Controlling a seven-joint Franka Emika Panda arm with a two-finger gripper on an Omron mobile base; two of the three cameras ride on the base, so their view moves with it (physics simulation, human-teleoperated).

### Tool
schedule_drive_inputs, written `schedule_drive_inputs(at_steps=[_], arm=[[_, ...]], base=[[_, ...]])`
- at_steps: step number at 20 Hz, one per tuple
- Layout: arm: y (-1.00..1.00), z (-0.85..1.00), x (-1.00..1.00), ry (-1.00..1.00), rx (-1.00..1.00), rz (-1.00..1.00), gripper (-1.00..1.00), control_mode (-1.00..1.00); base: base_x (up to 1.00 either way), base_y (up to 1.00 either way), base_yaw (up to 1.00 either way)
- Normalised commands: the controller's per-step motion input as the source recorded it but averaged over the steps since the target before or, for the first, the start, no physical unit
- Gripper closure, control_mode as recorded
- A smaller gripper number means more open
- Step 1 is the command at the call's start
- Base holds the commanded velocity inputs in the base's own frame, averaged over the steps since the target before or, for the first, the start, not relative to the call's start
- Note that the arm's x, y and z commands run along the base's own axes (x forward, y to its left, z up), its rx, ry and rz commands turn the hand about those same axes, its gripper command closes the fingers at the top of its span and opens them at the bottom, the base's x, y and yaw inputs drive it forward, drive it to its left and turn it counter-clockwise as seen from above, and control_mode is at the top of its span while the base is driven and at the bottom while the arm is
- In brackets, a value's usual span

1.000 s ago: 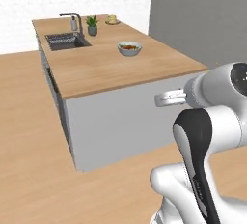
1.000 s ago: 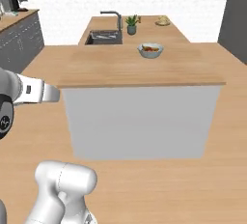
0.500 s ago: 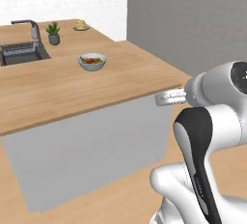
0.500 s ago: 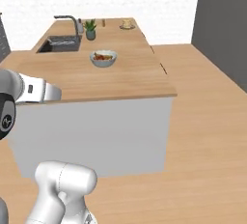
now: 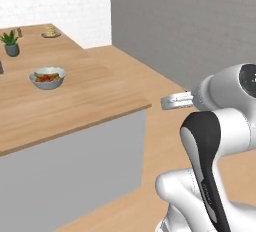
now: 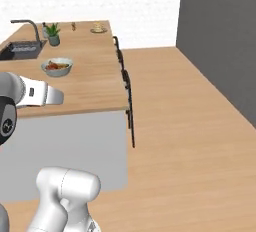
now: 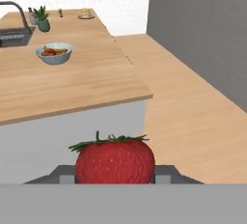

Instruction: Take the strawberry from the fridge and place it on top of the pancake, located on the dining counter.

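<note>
I have the strawberry (image 7: 115,159) clamped in the gripper (image 7: 115,174) — it sits at six o'clock in the hand view, red and green-capped, with a dark finger pad showing at each side of it.

Ahead, the dining counter (image 7: 91,80) runs away toward eleven o'clock, light-brown top over a grey side panel. On it, at about ten o'clock in the hand view, stands a pale bowl (image 7: 54,53) holding some red and orange pieces; I cannot tell what they are. The same bowl (image 5: 47,77) shows at ten o'clock in the left base view, well in from the counter's near edge.

At the far end of the counter, the pancake (image 7: 86,13) is a small tan stack — too small here to see its plate clearly. Near it stand a potted plant (image 7: 42,19) and a sink (image 7: 13,35) with a dark tap, the basin's contents hidden from me.

In the right base view, dark chair frames (image 6: 126,83) line the counter's right side, and a grey wall (image 6: 220,31) rises at two o'clock.
</note>
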Motion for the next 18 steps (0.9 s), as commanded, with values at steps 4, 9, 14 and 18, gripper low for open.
schedule_drive_inputs(at_steps=[4,9,14,18], arm=[[0.00,0.00,0.00,0.00,0.00,0.00,1.00,1.00],[0.00,0.00,0.00,0.00,0.00,0.00,1.00,1.00],[0.00,0.00,0.00,0.00,0.00,0.00,1.00,1.00],[0.00,0.00,0.00,0.00,0.00,0.00,1.00,1.00]], base=[[0.82,-1.00,-0.08],[0.95,-1.00,-0.03],[1.00,-1.00,0.00],[1.00,-1.00,0.05]])
